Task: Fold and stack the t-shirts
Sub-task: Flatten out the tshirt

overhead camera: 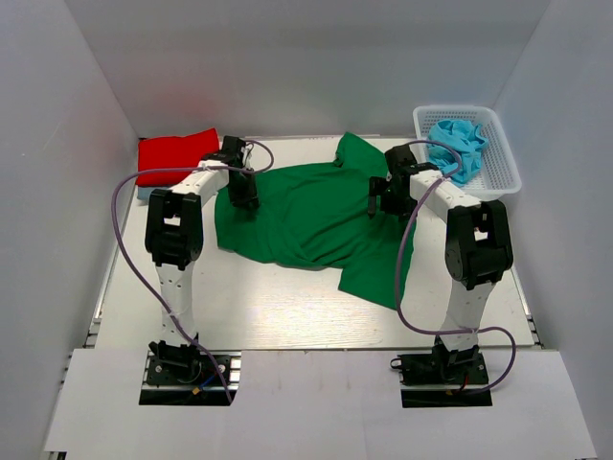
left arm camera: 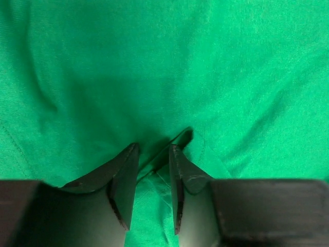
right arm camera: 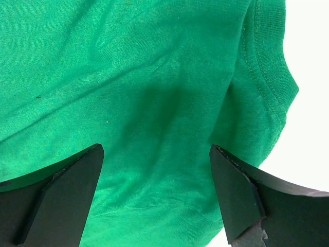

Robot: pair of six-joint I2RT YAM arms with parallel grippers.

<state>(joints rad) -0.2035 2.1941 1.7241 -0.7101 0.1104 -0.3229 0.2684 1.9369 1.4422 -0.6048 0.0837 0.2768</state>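
White table (overhead camera: 287, 321), green t-shirt (overhead camera: 306, 216) beneath left hand (overhead camera: 247, 198)

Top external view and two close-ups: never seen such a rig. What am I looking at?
Two robot arms are bolted at the near edge of a table. The wide picture looks down from above and behind; each close-up comes from a wrist camera. A green shirt lies spread in the middle, a folded red shirt far left, a basket with crumpled blue cloth far right. The left end effector has a fold of green shirt between nearly closed fingers; a firm grip is unclear. The right end effector is open above the shirt, empty.
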